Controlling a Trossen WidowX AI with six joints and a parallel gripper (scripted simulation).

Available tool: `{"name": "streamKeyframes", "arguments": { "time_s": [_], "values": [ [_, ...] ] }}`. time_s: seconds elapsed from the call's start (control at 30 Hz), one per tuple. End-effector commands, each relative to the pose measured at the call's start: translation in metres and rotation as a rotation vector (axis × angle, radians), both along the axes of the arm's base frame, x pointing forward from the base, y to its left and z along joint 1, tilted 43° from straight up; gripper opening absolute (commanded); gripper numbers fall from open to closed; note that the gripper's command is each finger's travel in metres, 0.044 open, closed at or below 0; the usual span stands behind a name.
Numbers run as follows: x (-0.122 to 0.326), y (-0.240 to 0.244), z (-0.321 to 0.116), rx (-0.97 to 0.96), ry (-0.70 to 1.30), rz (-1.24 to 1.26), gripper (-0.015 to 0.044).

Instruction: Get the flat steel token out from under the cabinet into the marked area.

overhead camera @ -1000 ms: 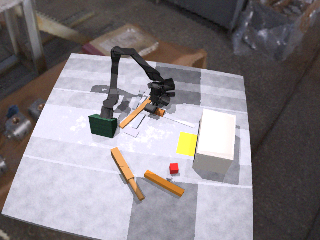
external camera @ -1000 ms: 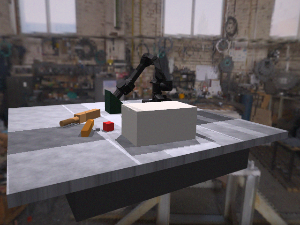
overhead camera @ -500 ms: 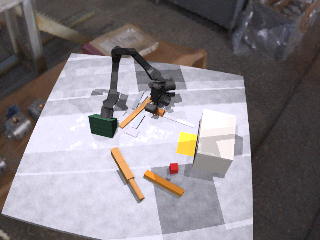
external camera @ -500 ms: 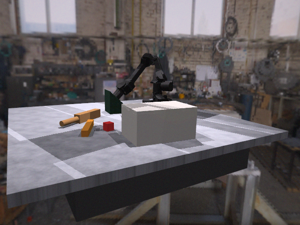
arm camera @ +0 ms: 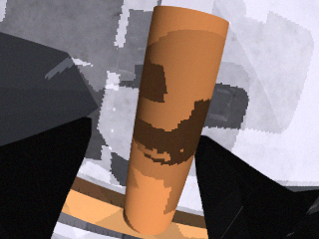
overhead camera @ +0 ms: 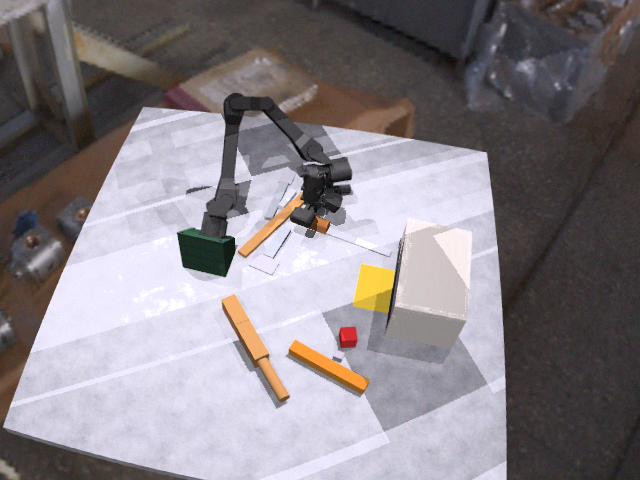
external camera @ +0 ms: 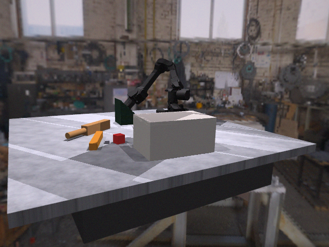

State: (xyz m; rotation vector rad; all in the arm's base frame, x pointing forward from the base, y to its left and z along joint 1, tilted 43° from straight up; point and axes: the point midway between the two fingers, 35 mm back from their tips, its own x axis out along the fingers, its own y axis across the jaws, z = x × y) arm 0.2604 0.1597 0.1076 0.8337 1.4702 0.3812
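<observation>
My gripper (overhead camera: pixel 317 209) (arm camera: pixel 144 134) is open, with its fingers on either side of the orange handle (overhead camera: pixel 321 225) (arm camera: pixel 174 100) of a thin-rod tool. The right finger is very close to the handle in the wrist view; a gap shows on the left. The thin rod (overhead camera: pixel 359 244) reaches from the handle along the table to a small bent tip near the cabinet (overhead camera: pixel 434 273) (external camera: pixel 183 135), outside its front. The yellow marked area (overhead camera: pixel 373 284) lies in front of the cabinet, with nothing visible on it. The steel token is not visible; the vent slots cannot be made out.
A long orange strip (overhead camera: pixel 268 227) (arm camera: pixel 95 203) and pale flat pieces (overhead camera: pixel 264 264) lie near the gripper. A wooden paddle (overhead camera: pixel 250 335) (external camera: pixel 91 128), orange bar (overhead camera: pixel 328 366) (external camera: pixel 95 140), red cube (overhead camera: pixel 347 336) (external camera: pixel 119 138) and small grey block (overhead camera: pixel 338 356) (external camera: pixel 106 142) lie elsewhere. A green block (overhead camera: pixel 205 253) (external camera: pixel 123 114) stands by the arm's base.
</observation>
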Motion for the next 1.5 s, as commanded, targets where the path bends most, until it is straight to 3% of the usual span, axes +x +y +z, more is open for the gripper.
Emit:
{"name": "streamKeyframes", "arguments": {
  "time_s": [0.0, 1.47],
  "values": [
    [0.0, 0.004, -0.004, -0.008, 0.009, 0.007, 0.027],
    [-0.019, 0.006, -0.01, -0.008, 0.007, 0.011, 0.027]
  ]
}}
